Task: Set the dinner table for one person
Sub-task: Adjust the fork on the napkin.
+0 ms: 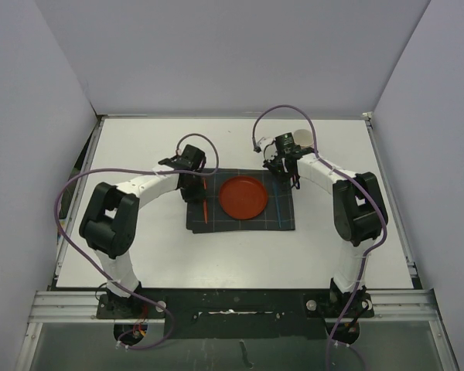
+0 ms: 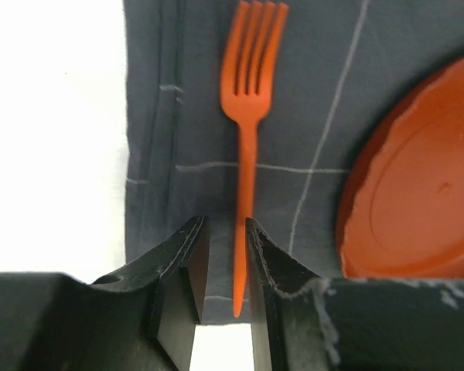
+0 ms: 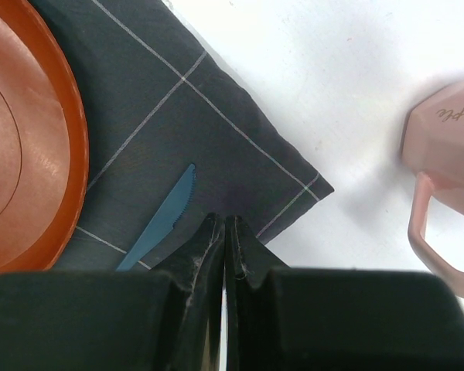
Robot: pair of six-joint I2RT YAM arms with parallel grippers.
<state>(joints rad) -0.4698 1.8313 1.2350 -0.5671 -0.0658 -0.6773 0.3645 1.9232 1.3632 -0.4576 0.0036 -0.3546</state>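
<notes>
White arms, black joints — purple cables.

You got the pink mug sharp but edge-cropped. The blue knife had its handle hidden behind the right gripper.

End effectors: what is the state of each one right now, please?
Left end effector: slightly open, jaws on either side of the fork handle, not clamping it.
Right end effector: closed, holding nothing.
</notes>
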